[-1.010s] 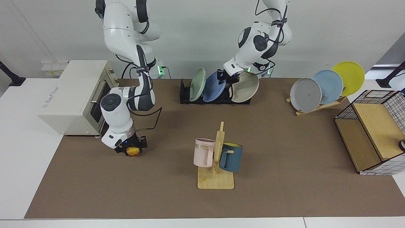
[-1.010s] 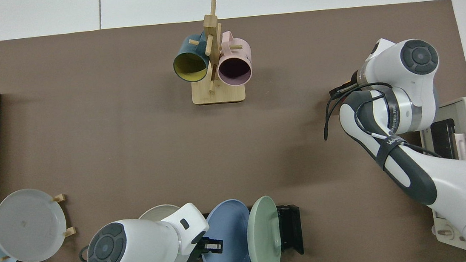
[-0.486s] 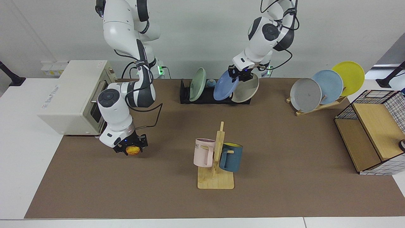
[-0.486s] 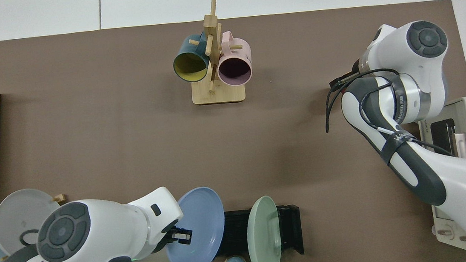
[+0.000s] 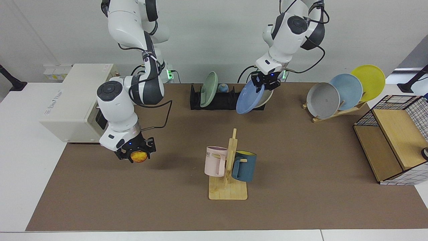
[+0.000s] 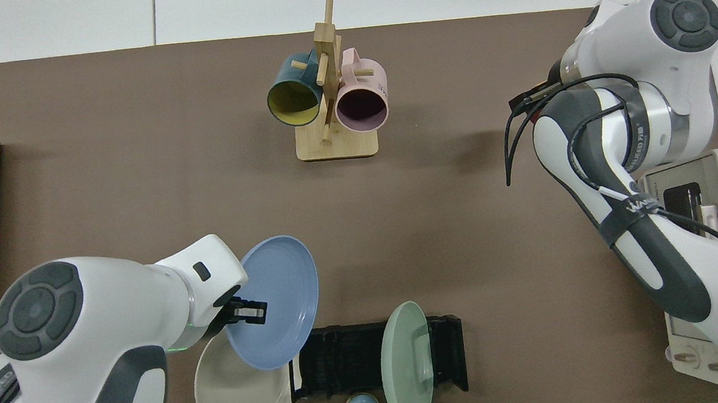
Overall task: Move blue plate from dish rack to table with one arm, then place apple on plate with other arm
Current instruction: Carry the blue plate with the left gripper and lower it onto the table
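At the facing view's left, the right end effector hangs above the brown-matted counter, pinching the small round red-and-yellow apple. Farther right stands the low black slotted dish rack. Beside it, the left end effector pinches the round periwinkle-blue plate by its rim, tilted, in the air.

Bare mat of the table lies open between the dish rack and the mug tree, which stands mid-table as the main obstacle. The left claw holds the blue plate over that gap. A toaster oven and a wooden plate stand flank it.
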`<action>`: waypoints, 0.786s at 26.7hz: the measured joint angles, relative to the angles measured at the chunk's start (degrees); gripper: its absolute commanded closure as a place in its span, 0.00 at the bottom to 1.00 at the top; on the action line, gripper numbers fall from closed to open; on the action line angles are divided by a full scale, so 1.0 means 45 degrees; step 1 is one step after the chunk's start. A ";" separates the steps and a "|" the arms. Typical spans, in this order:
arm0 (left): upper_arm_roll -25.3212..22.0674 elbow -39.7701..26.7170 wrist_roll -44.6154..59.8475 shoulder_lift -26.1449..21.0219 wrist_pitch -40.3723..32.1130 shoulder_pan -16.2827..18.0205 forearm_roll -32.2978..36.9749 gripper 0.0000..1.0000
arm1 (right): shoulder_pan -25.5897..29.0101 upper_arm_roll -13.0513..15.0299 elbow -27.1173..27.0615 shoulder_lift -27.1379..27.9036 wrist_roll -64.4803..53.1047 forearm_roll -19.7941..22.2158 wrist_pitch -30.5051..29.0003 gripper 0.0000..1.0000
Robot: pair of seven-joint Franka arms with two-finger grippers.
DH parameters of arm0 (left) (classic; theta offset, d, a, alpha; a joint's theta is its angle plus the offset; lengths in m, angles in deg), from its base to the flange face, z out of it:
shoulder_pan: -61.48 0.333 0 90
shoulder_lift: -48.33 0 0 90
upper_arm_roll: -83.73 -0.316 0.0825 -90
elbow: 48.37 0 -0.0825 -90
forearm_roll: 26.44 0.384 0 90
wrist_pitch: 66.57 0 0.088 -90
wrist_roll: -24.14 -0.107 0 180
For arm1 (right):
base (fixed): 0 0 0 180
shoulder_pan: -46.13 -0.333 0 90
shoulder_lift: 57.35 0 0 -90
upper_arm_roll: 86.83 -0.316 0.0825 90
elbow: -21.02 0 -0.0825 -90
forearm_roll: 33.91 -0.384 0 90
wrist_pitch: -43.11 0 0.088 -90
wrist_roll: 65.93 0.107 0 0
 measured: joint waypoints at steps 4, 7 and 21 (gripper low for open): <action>0.0002 0.0405 -0.0909 -0.0500 0.0558 0.0572 -0.0912 1.00 | 0.0000 0.0011 -0.0061 -0.0009 0.0000 0.0000 0.0129 1.00; -0.0007 0.0509 -0.2163 -0.0770 0.0845 0.1156 -0.1769 1.00 | -0.0003 -0.0005 -0.0110 -0.0079 0.0000 -0.0005 0.0188 1.00; 0.0114 0.0693 -0.5930 -0.4431 0.2595 0.2622 -0.6103 1.00 | 0.0106 0.0011 0.0041 -0.0355 -0.0001 -0.0013 0.0471 1.00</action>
